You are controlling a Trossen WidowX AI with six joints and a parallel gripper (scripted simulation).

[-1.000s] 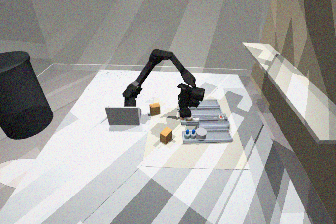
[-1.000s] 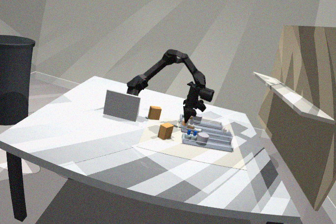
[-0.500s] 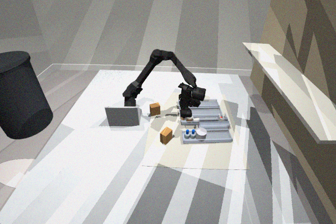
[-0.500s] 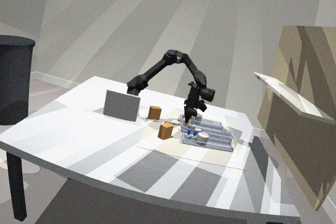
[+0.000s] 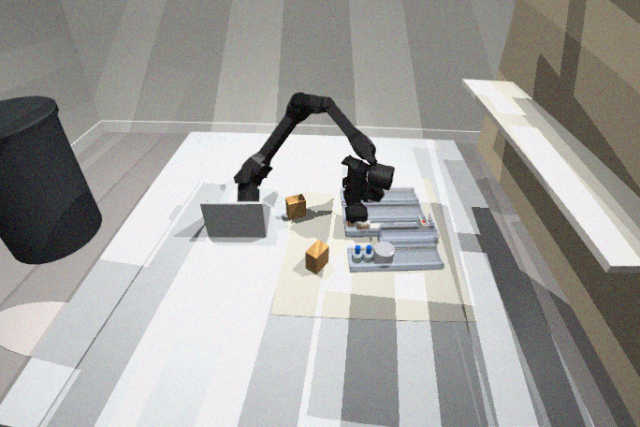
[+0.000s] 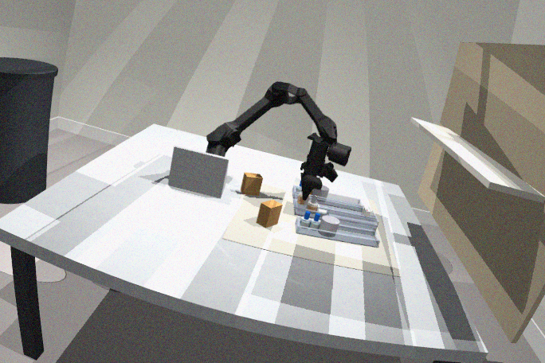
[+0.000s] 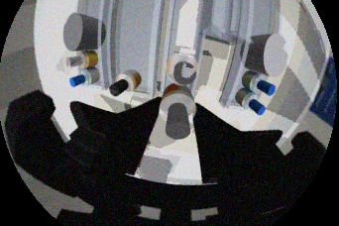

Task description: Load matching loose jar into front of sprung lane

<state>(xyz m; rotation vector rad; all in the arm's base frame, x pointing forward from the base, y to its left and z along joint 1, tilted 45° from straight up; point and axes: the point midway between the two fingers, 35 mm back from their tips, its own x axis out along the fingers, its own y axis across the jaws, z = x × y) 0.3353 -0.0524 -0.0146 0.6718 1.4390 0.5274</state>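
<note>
While the matte black gripper (image 7: 177, 134) is clamping a small grey-lidded brown jar (image 7: 178, 115) at centre frame, just before a similar jar (image 7: 183, 69) in the ribbed grey plastic lane tray (image 5: 405, 228), everything is resting on a beige mat (image 5: 368, 301) over a white table (image 6: 136, 236).

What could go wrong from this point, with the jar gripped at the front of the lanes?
1. The gripper is shut on the jar, right in front of the lane's jar; an off-centre push could tip either one.
2. Letting go before the held jar sits behind the front stop could let the pusher shove the row back out.
3. The blue-capped jars stand nearby; the fingers might brush them.
</note>
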